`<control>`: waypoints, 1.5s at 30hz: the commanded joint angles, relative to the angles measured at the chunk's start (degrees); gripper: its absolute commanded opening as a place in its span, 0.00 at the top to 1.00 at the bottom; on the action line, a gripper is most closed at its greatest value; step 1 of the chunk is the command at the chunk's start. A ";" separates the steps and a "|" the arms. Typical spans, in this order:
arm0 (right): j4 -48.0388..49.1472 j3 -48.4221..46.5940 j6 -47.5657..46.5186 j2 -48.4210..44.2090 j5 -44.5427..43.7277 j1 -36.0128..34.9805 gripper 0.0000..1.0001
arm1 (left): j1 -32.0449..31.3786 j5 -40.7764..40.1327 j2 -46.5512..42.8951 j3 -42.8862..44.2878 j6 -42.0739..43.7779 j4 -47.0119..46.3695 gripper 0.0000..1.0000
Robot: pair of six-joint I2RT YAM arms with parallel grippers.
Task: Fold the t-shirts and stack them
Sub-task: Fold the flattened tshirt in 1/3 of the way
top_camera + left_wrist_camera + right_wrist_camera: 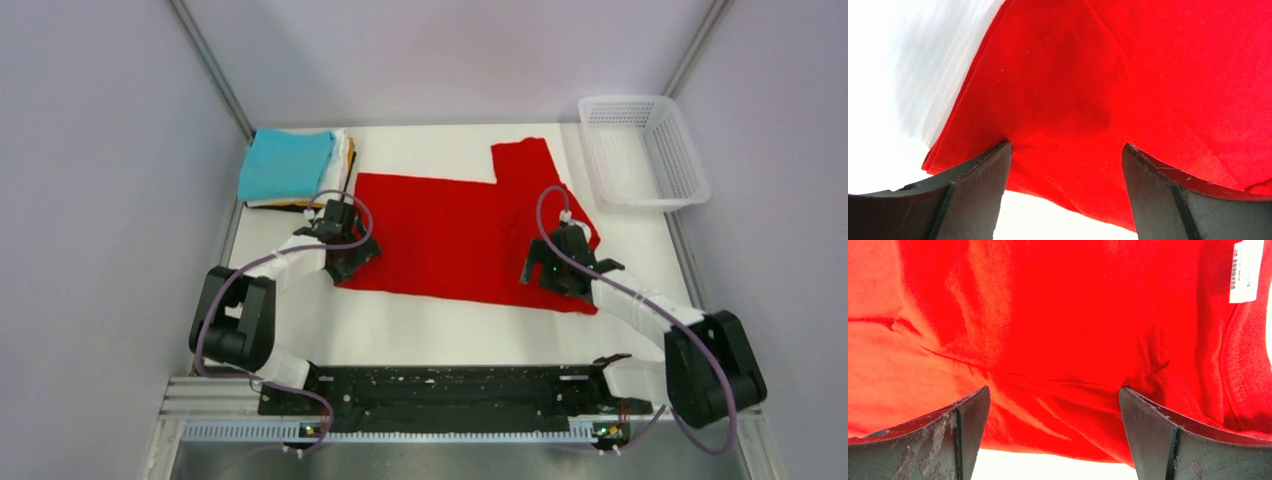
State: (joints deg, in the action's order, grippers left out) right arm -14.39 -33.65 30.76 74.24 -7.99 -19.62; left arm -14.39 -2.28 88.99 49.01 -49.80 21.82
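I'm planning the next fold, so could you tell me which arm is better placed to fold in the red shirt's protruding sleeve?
Probably the right: the open right gripper hangs over the red shirt near the sleeve; the left gripper is at the opposite end.

The spread t-shirt (450, 235) is plain bright red, with a white label (1246, 270) printed in dark text. The uppermost folded shirt (285, 165) is teal; those beneath it show white, yellow-orange and dark edges. The surface (430, 335) is white, the mesh basket (645, 150) is white, and the fingers (973, 200) are black.
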 commanded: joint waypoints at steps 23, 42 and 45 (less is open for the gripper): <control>-32.36 7.13 19.61 -25.41 3.06 -2.18 0.01 | -17.15 -4.97 -29.16 -20.55 -26.36 34.06 0.16; -24.13 -1.07 6.35 -26.89 9.71 -2.32 0.01 | -17.06 -19.93 -25.95 1.41 -15.77 36.76 0.01; -13.09 1.72 6.77 -21.49 13.71 -4.82 0.01 | -16.45 -21.77 -26.73 2.26 -12.47 31.56 0.01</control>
State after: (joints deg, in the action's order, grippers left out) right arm -41.54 -32.21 41.36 47.53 0.01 -21.43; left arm -31.29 -19.42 64.12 48.90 -67.11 56.97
